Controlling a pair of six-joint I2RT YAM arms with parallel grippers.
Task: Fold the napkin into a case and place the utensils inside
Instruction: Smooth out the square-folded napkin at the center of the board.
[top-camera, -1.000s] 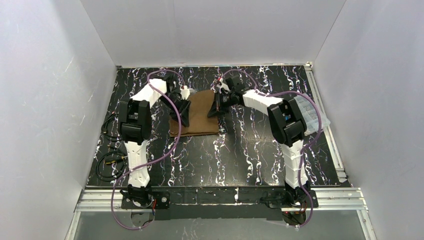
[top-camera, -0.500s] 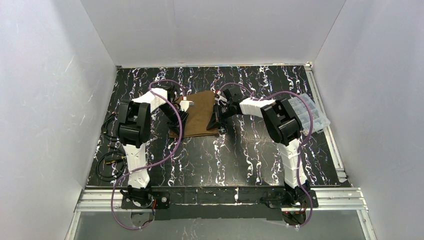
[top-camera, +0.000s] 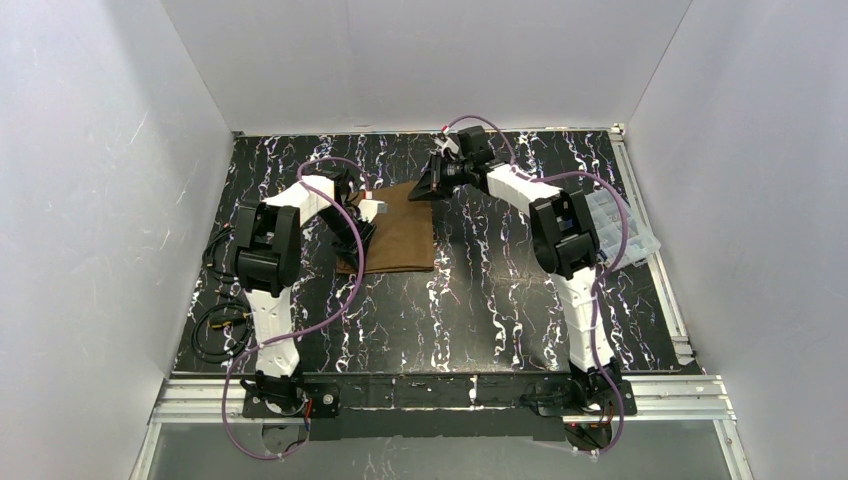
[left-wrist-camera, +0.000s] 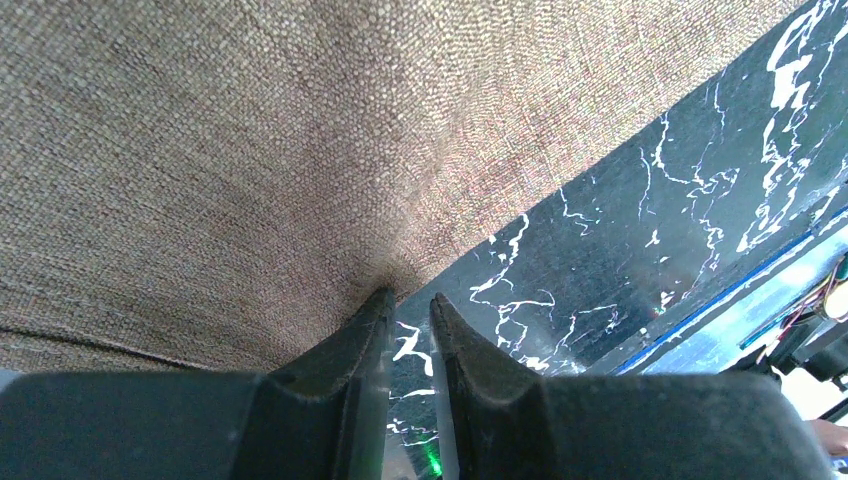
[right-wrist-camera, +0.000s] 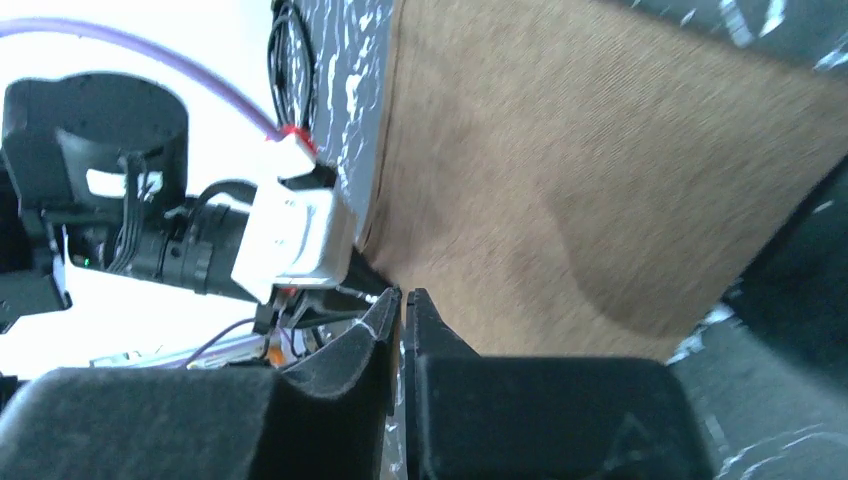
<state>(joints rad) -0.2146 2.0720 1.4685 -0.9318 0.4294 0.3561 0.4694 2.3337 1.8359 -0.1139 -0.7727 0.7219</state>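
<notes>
Two arms are on the napkin (top-camera: 398, 232), and I'd say you're in the folding step. It lies flat as a broad brown rectangle left of table centre toward 10 o'clock, too wide to work as a pouch yet. Your left gripper (left-wrist-camera: 410, 305) is at its front edge near the 7 o'clock corner, jaws barely apart, one tip nudging the cloth, nothing pinched. The right gripper (right-wrist-camera: 402, 297) is at the 1 o'clock corner, jaws all but closed, empty. Next you need a proper pinch on one edge, then another fold across. I can't spot the utensils. A clear compartment box (top-camera: 622, 225) sits at 3 o'clock.
</notes>
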